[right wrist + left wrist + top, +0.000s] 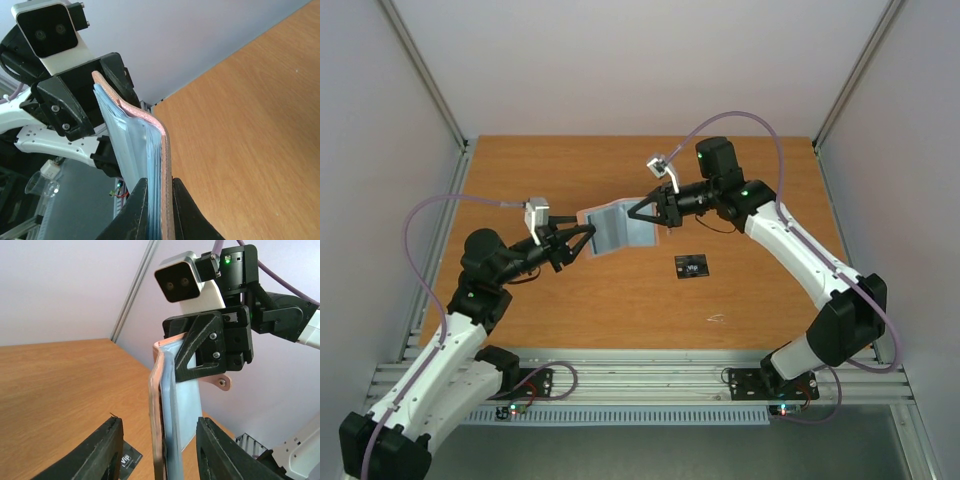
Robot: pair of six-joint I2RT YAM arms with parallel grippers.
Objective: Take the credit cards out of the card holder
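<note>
The card holder [610,228], tan-pink outside and light blue-grey inside, hangs half open in the air between both grippers. My right gripper [638,215] is shut on its right end; in the right wrist view [159,184] both fingers pinch the holder [142,132]. My left gripper [582,240] is open, its jaws on either side of the holder's left end [161,405] with gaps on both sides [159,425]. A black card with white marks [691,265] lies flat on the table, also in the left wrist view [127,461]. The green and dark blue cards are hidden.
A small white mark [716,319] lies on the wooden table [770,300] near the front. Grey walls close the left, right and back sides. A metal rail [640,375] runs along the near edge by the arm bases.
</note>
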